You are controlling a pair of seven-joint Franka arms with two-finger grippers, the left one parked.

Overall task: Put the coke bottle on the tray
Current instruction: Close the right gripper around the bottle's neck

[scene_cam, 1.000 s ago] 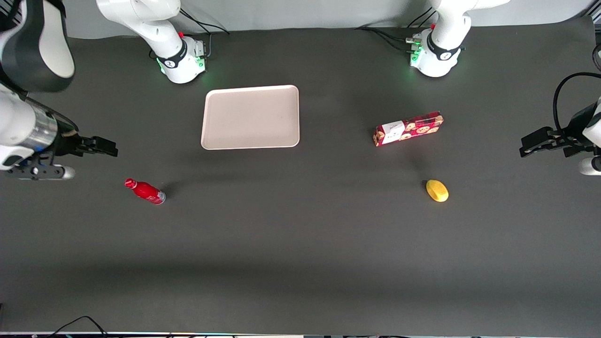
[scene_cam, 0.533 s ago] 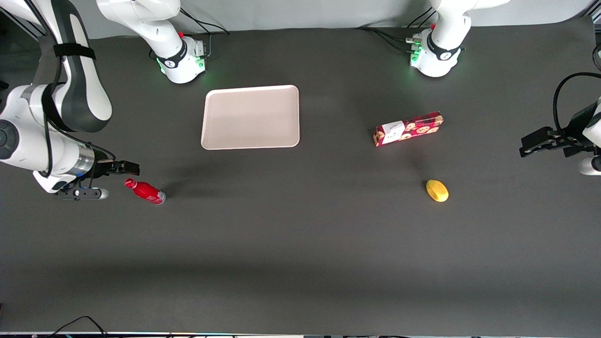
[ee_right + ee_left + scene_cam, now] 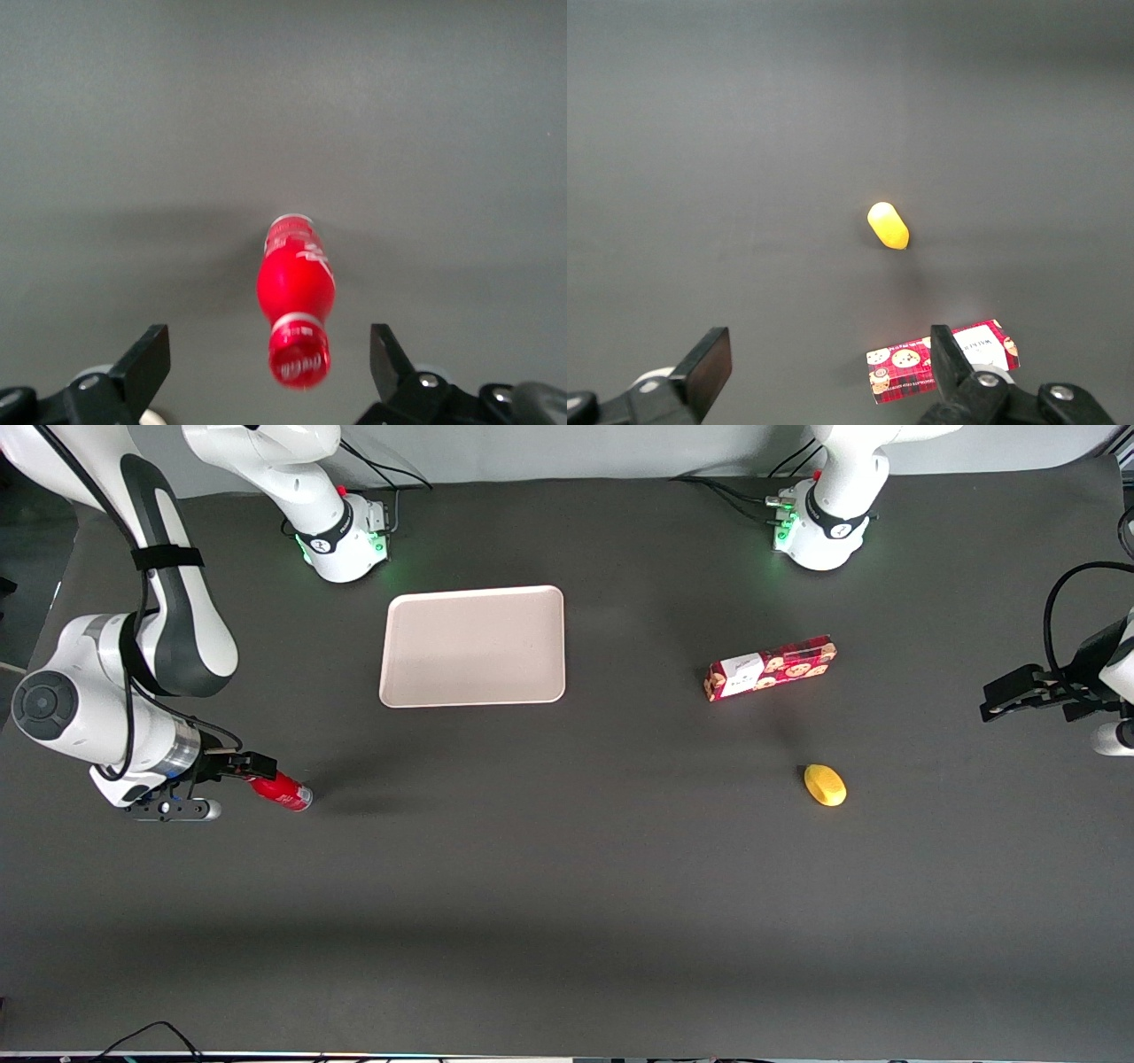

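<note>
**Tool at the bottle's cap end, fingers spread**

Coke bottle (image 3: 282,791) lies on its side on the dark table (image 3: 567,921), toward the working arm's end, about midway between the edge nearest the front camera and the edge where the arm bases stand. Silvery base points toward the table's middle; cap end is covered in the front view by the tool (image 3: 251,764). In the right wrist view the coke bottle (image 3: 295,299) shows whole, cap toward the camera, lying between the two spread fingers (image 3: 146,359) with clear table on both sides. No contact visible. How far the tool hangs above the table cannot be judged.

Tray (image 3: 473,646) sits flat and bare, nearer the arm bases' edge than the bottle and closer to the table's middle. Well apart from the bottle; open table between them.

Other items, all toward the parked arm's end: red cookie box (image 3: 770,667) lying flat, and a yellow lemon-like object (image 3: 825,785) nearer the front camera than the box. Both well apart from bottle and tray. The left wrist view shows the same yellow object (image 3: 888,225) and the cookie box (image 3: 939,359), the box partly cut off by a finger in front of it.

Bottle label blurred in the right wrist view; white lettering only.
</note>
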